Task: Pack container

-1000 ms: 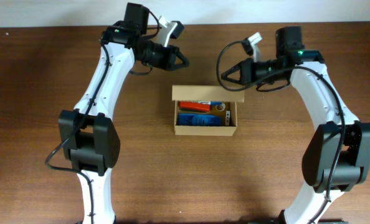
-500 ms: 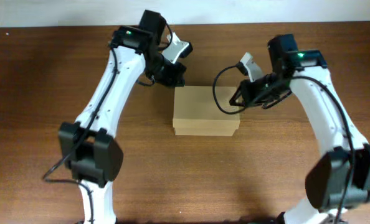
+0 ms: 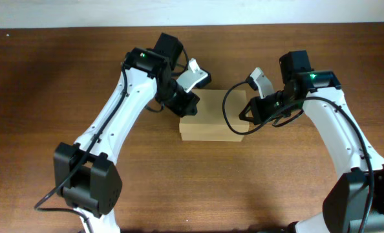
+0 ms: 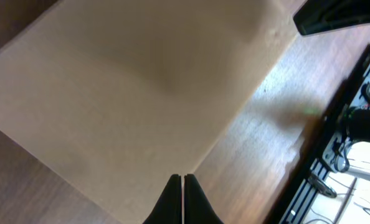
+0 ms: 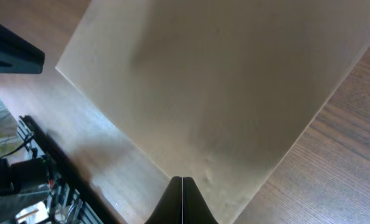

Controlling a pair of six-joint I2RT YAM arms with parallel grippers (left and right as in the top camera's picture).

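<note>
The container (image 3: pixel 213 118) is a tan cardboard box at the table's middle, with its flap lid down over the top. Its contents are hidden. My left gripper (image 3: pixel 185 107) is shut and empty over the box's left edge. My right gripper (image 3: pixel 244 113) is shut and empty over the box's right edge. The left wrist view shows the plain lid (image 4: pixel 141 93) filling about half the frame just past the shut fingertips (image 4: pixel 182 180). The right wrist view shows the same lid (image 5: pixel 235 81) past its shut fingertips (image 5: pixel 182 182).
The brown wooden table (image 3: pixel 192 188) surrounds the box. A pale wall strip (image 3: pixel 50 13) runs along the far edge. The arms' bases stand at the near edge, left (image 3: pixel 88 188) and right (image 3: pixel 360 200).
A second ago the box was open, showing stationery. Its lid came down, and both shut grippers have moved toward the near edge, over the closed lid's two sides.
</note>
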